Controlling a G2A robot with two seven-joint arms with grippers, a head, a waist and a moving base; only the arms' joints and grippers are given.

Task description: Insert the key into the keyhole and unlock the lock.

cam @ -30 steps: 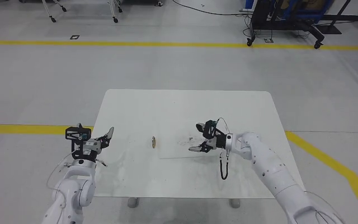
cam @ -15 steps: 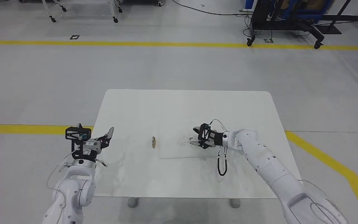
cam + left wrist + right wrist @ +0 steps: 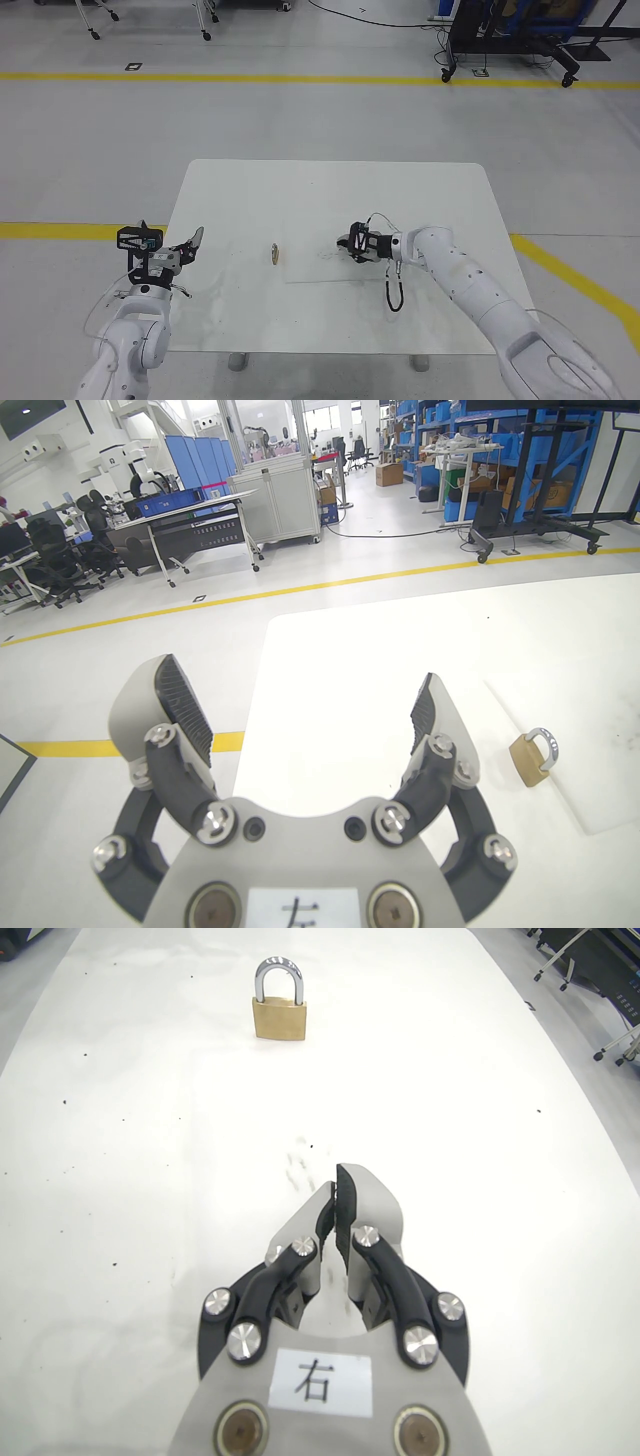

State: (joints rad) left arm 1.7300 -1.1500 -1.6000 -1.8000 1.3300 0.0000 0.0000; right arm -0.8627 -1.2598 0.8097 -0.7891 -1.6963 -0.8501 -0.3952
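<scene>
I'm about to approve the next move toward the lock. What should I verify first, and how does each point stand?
1. Key in right tool: cannot tell; it is shut, no key shows.
2. Padlock standing upright on table: ok.
3. Shackle closed: ok.
4. Keyhole position: cannot tell; none shows.
5. Left tool open, apart from padlock: ok.

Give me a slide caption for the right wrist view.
Right pincer, shut, over the white table, pointing at the brass padlock standing ahead.
</scene>
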